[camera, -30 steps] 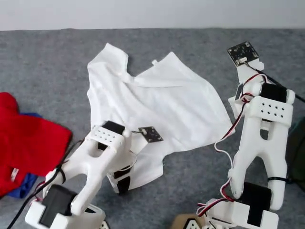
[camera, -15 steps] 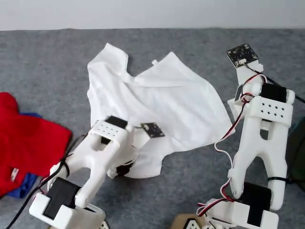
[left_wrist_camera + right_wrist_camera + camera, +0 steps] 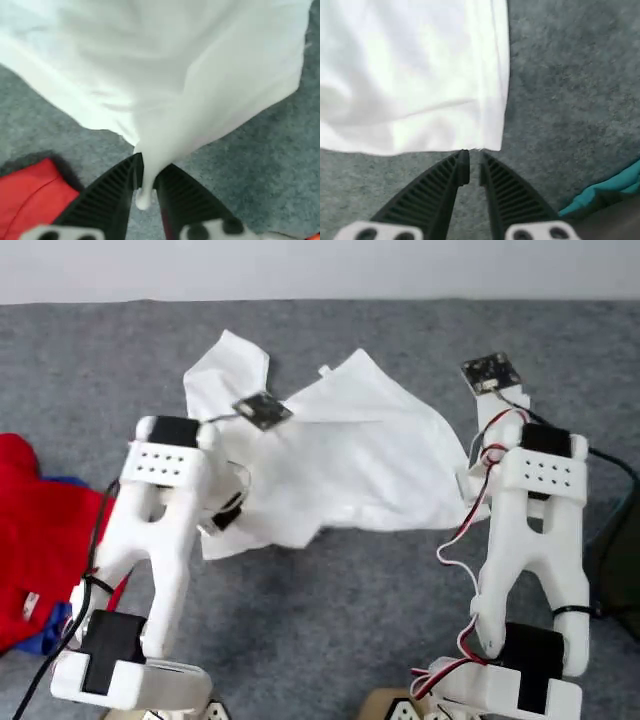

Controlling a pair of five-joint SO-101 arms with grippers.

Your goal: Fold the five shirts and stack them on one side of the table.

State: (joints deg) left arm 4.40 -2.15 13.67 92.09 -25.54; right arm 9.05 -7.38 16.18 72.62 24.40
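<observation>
left hand (image 3: 147,172) clamped on white shirt (image 3: 165,75) | red shirt (image 3: 50,530) apart

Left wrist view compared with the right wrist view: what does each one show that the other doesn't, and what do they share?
The left wrist view has the left gripper pinching a bunched fold of the white shirt, with a red shirt lying nearby. The right wrist view has the right gripper, jaws slightly apart and holding nothing, its tips at a corner of the hem, plus a bit of teal cloth. Both show the white shirt on the grey table.
</observation>
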